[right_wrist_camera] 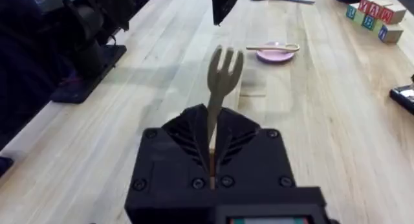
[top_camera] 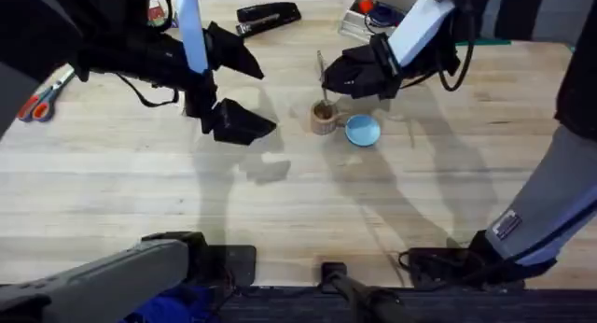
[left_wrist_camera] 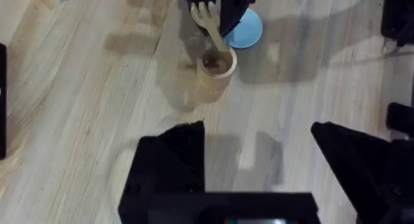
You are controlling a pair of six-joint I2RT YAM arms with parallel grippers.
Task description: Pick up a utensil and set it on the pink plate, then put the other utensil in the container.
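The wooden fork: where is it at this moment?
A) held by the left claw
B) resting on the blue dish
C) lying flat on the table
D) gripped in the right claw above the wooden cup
D: the right claw pinches the fork by its handle, above the wooden cup.

I see a pale wood-plank counter (top_camera: 187,202) under even light, soft shadows lying across its grain, dark floor beyond its edge.

overhead: high above arm bases, down/forward, whole table (top_camera: 280,202) | left wrist: steep down, mid-range | right wrist: low, along tabletop, close on fork (right_wrist_camera: 223,72) | shared: cup (top_camera: 324,117) in overhead+left wrist
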